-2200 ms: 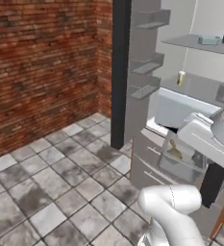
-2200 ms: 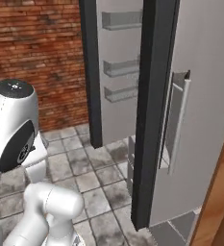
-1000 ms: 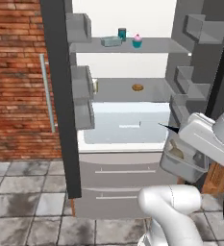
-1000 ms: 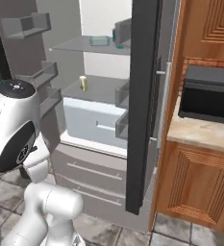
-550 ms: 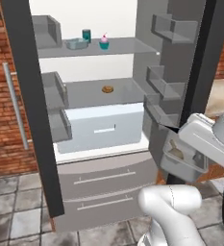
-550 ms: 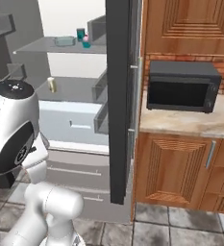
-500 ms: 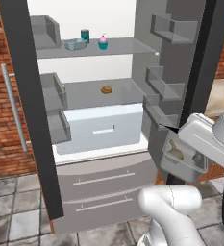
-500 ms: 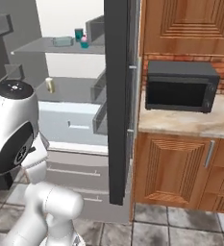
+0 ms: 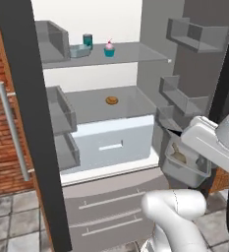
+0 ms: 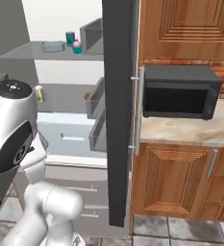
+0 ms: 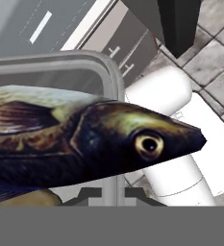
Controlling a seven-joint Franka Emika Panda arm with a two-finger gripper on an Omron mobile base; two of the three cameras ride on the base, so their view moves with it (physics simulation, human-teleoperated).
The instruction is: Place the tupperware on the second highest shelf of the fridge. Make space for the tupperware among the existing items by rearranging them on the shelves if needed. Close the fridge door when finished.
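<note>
you had the arm folded low in front of the fridge [image 9: 111, 142], forearm angled down and to the right, the tool [image 11: 113, 193] clamped on the rim of the tupperware [image 9: 185, 165]. the box hung tilted, just past the tool's tips, with a fish [image 11: 84, 139] lying in it and poking over the edge. the second highest shelf [image 9: 94, 106] sat above and left of the tool, carrying a small brown round piece [image 9: 112, 100]. higher up stood the cupcake [image 9: 109, 49] and the can [image 9: 88, 40].
</note>
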